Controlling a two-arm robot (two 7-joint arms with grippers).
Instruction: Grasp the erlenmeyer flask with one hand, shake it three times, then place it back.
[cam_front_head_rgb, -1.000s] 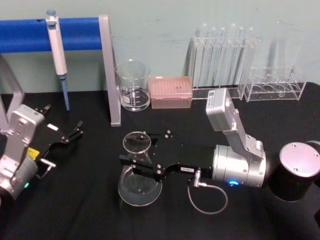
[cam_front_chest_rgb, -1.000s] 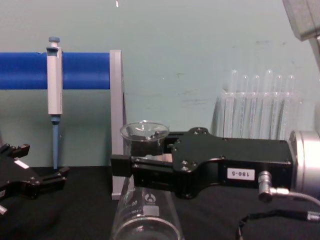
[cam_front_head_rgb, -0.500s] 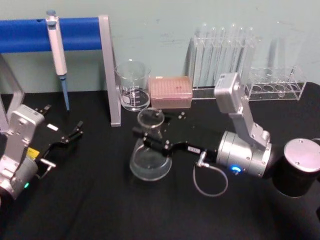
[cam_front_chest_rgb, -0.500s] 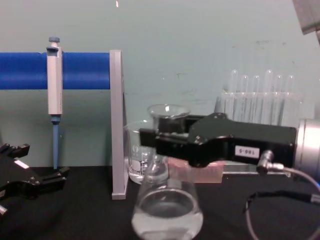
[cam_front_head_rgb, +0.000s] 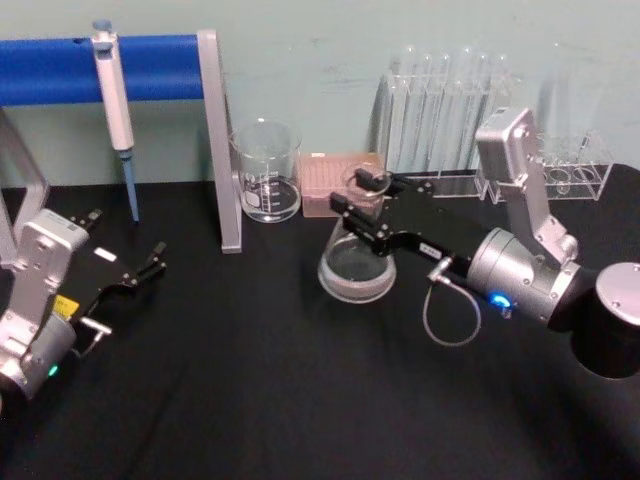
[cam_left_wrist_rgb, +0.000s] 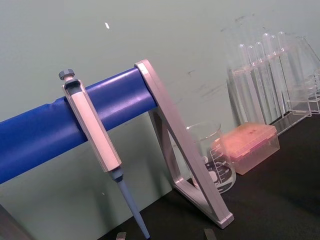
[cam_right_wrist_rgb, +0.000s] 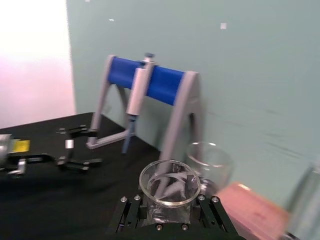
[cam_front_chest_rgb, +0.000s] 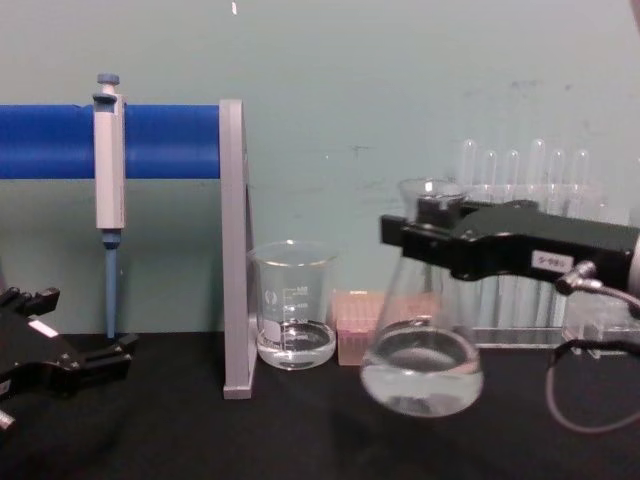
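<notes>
Black bench (cam_front_head_rgb: 250, 400) against a pale green wall. At its left edge the left gripper (cam_front_head_rgb: 140, 268) is resting, jaws apart. Near the back edge, right of a beaker (cam_front_head_rgb: 266, 172), the right gripper (cam_front_head_rgb: 358, 205) is clamping the flask (cam_front_head_rgb: 355, 270) by its neck, holding it nearly upright above the bench. A wide swing risks striking the beaker or test tubes (cam_front_head_rgb: 445, 110); liquid may slop from the open mouth.

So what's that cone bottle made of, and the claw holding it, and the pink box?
The flask looks like clear, shiny glass: you see straight through to the liquid inside. The right claw gripping its neck looks matte black, metal or hard plastic, hard to say. The pink box seems cloudy, see-through plastic.
</notes>
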